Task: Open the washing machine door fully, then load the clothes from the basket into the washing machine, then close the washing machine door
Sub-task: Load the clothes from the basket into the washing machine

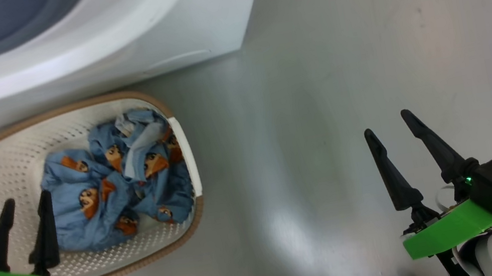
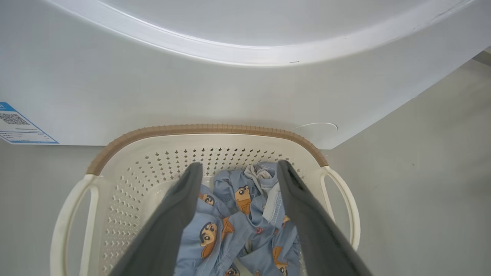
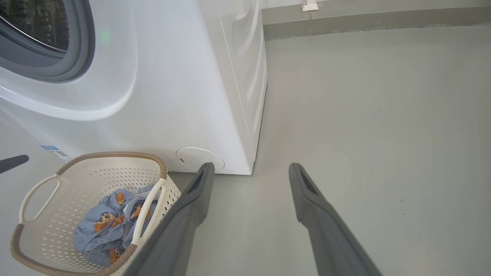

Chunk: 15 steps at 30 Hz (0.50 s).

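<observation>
Evidently nothing is loaded yet: blue bear-print clothes (image 1: 118, 186) lie in the cream perforated basket (image 1: 3, 165) by the white washing machine (image 1: 156, 32); left gripper (image 1: 27, 198) and right gripper (image 1: 386, 123) spread, empty.

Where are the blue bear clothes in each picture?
Head view: the clothes lie left of centre, bunched in the right half of the basket.
Left wrist view: the clothes are at the bottom middle, inside the basket.
Right wrist view: the clothes are at the lower left, inside the basket.
Shared landmark: the basket's brown rim, next to the white washing machine.
</observation>
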### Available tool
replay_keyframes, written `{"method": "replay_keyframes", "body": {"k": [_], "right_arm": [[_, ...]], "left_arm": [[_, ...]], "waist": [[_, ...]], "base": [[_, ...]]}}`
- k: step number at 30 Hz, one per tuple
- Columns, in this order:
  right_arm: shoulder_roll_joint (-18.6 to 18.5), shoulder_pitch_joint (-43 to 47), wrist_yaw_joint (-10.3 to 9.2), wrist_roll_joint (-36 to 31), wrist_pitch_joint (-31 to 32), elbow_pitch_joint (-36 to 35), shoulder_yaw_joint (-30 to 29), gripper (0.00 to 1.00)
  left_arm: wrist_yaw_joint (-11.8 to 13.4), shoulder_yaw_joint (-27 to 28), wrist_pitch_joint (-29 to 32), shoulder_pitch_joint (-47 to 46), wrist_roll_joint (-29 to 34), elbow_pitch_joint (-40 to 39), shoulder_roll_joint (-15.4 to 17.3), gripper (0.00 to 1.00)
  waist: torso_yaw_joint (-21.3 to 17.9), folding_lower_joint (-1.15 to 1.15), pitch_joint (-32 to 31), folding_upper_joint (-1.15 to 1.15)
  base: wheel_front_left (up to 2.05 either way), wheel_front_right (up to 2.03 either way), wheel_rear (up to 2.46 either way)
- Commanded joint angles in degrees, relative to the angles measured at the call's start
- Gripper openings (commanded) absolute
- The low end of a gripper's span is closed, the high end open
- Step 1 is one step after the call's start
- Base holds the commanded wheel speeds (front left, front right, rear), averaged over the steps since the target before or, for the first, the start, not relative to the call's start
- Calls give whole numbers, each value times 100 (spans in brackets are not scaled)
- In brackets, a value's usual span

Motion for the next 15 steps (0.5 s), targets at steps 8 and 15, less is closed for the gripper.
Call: {"method": "replay_keyframes", "body": {"k": [8, 15], "right_arm": [[-14, -44, 9, 89, -43, -199, 198, 100], [-14, -68, 9, 121, -43, -226, 262, 100]], "left_arm": [[31, -381, -36, -523, -388, 154, 513, 100], [31, -863, -36, -770, -703, 216, 596, 100]], "waist": [[-184, 0, 524, 0], [-277, 0, 686, 0]], "base": [[0, 0, 0], [0, 0, 0]]}}
